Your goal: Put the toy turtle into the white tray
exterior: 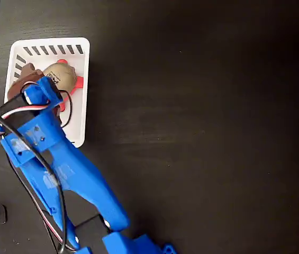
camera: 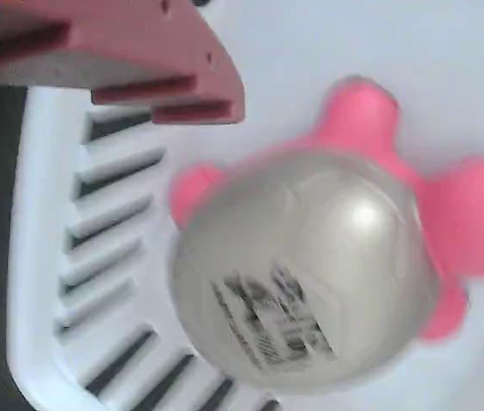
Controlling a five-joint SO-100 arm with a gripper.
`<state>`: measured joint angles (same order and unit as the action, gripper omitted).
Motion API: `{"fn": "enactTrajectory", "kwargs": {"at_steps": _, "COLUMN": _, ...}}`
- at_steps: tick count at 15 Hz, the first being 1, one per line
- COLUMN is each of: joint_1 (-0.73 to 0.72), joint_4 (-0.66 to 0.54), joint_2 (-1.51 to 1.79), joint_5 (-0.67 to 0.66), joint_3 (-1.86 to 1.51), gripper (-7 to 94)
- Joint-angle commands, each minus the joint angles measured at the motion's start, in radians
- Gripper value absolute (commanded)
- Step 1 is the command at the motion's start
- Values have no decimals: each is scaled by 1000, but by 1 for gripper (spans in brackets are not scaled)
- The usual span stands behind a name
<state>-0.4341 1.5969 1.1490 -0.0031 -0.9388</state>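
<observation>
wrist view: toy turtle (camera: 310, 265) below finger (camera: 139, 51).

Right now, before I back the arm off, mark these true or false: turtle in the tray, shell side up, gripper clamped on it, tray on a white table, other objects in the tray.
1. The toy turtle lies inside the white tray. True.
2. Its shell faces up. True.
3. The gripper is clamped on the turtle. False: the one finger visible in the wrist view is clear of it.
4. The tray sits on a white table. False: the table is black.
5. Other objects share the tray. False: none are visible.
</observation>
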Motion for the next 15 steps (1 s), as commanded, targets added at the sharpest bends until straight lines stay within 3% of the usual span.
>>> {"fn": "enactTrajectory", "kwargs": {"at_steps": 1, "joint_1": 20, "joint_4": 26, "joint_2": 245, "joint_5": 18, "joint_3": 38, "gripper": 37}}
{"fn": "enactTrajectory", "kwargs": {"at_steps": 3, "joint_1": 58, "joint_4": 18, "joint_2": 362, "joint_5": 17, "joint_3": -5, "gripper": 3}}
{"fn": "enactTrajectory", "kwargs": {"at_steps": 11, "joint_1": 322, "joint_4": -98, "joint_2": 982, "joint_5": 98, "joint_3": -522, "gripper": 0}}
{"fn": "enactTrajectory", "kwargs": {"at_steps": 15, "joint_1": 416, "joint_4": -382, "joint_2": 1308, "joint_5": 101, "joint_3": -1091, "gripper": 0}}
